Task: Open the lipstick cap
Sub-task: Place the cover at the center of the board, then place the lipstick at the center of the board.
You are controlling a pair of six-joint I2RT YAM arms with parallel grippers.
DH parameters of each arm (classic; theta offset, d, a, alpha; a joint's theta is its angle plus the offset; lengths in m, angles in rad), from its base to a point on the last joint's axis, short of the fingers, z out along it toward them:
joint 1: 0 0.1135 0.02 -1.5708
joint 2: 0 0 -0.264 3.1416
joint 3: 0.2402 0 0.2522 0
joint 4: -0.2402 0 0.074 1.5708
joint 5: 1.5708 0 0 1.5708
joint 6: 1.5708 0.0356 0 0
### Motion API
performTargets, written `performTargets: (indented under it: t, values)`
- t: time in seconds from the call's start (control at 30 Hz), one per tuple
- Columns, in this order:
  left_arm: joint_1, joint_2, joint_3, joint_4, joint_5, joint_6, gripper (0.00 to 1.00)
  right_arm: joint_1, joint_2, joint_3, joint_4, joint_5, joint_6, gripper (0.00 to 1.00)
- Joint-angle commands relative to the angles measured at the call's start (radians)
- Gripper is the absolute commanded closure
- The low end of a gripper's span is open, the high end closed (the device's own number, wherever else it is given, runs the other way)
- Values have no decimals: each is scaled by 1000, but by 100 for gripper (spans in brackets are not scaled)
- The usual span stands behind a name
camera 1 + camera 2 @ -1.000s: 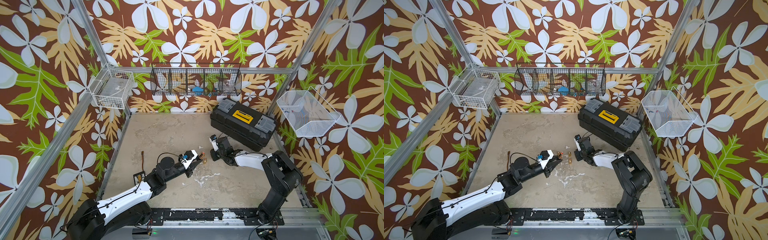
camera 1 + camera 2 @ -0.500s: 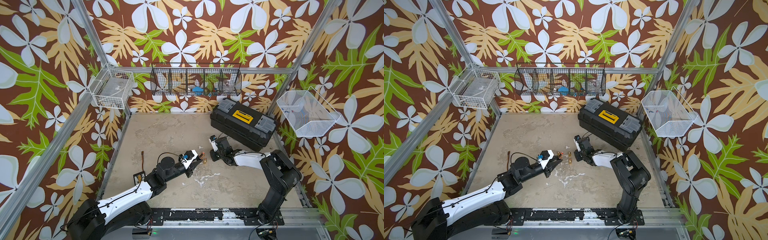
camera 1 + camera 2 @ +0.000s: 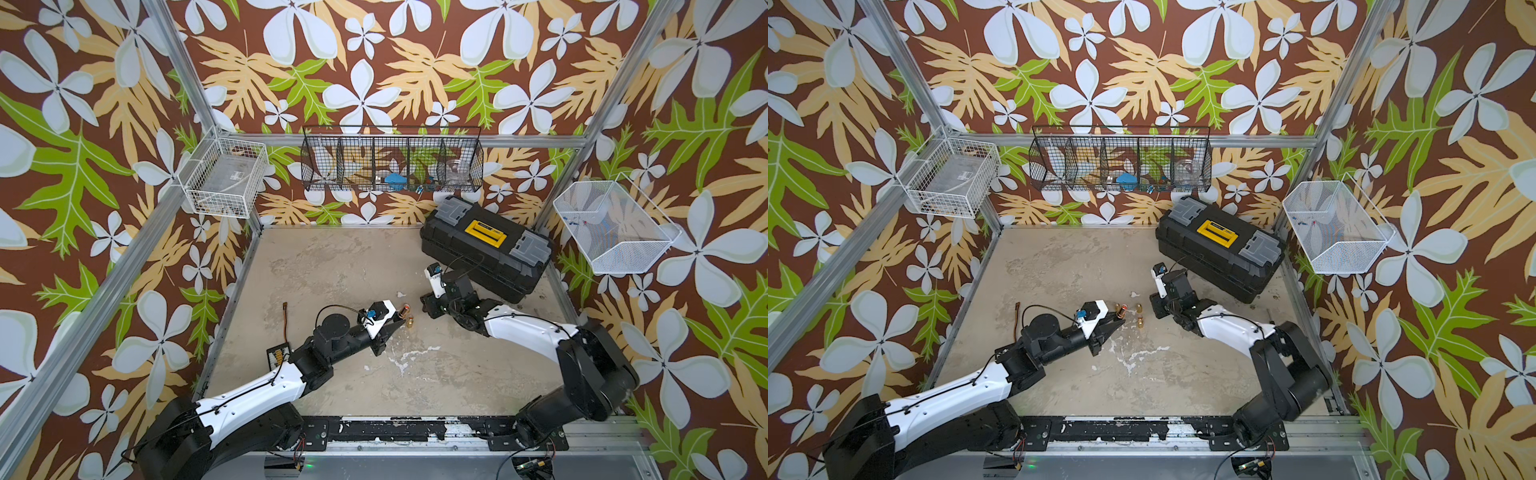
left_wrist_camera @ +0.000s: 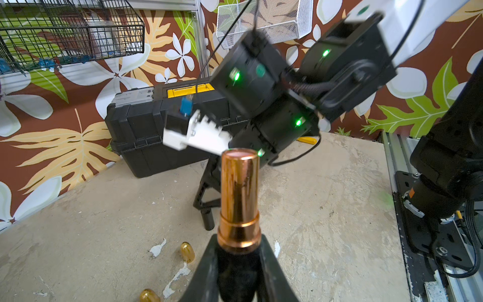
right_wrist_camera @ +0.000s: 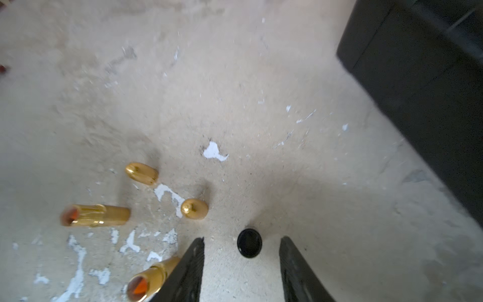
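**Left gripper clamped on lipstick base; cap off and standing free**

Left gripper (image 4: 239, 248) is closed on the black base of the lipstick (image 4: 239, 193). The copper barrel projects clear of the fingertips. Judgement: the grip is taken low so that the upper length is exposed for the opposite arm to work on. In both top views the lipstick is held off the table (image 3: 332, 257) near its middle, with the barrel pointing toward the right arm.

Right gripper (image 5: 242, 239) has its jaws apart. The black cap (image 5: 249, 243) stands upright on the table below them, and as far as the right wrist view shows it touches neither jaw. Judgement: the cap is off the barrel, so the separation itself is done. The spread of the jaws let the arm lift away without dragging the cap.

Noted nearby: a rounded gold piece (image 5: 141, 174) and a second gold piece (image 5: 194, 208) lie loose on the table, near the cap but apart from it. The black toolbox (image 3: 484, 253) sits toward the back right.

Risk: the right fingers are above the cap, so lowering them again could knock it over.
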Motion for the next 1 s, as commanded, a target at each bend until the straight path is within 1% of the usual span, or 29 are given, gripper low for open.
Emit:
performTargets:
  t: [0.0,0.07,0.17,0.23,0.33,0.37,0.53,0.7,0.83,0.97]
  values:
    - [0,-3,0,37,4,-6,88,-14,-137,-30,-5,-48,24,52]
    - [-1,-3,-3,54,12,-7,88,-30,-237,-56,25,-177,28,53]
    - [1,0,-5,55,21,6,88,-32,-342,-62,45,-380,-2,54]
    - [-1,-2,-9,66,24,4,87,-31,-382,-62,56,-502,-15,54]
    - [-1,1,-12,78,30,2,87,-31,-420,-56,72,-648,-21,54]
    - [-1,1,-11,78,31,3,87,-31,-430,-53,79,-676,-24,54]
    - [-1,4,-6,74,33,15,87,-19,-461,-56,107,-785,-62,52]
    - [-1,5,-5,76,48,23,87,13,-440,-41,89,-813,-90,48]
    - [-1,5,-2,72,65,28,87,20,-412,-23,56,-817,-99,46]
    - [-1,6,4,67,70,38,86,24,-386,-16,40,-829,-103,48]
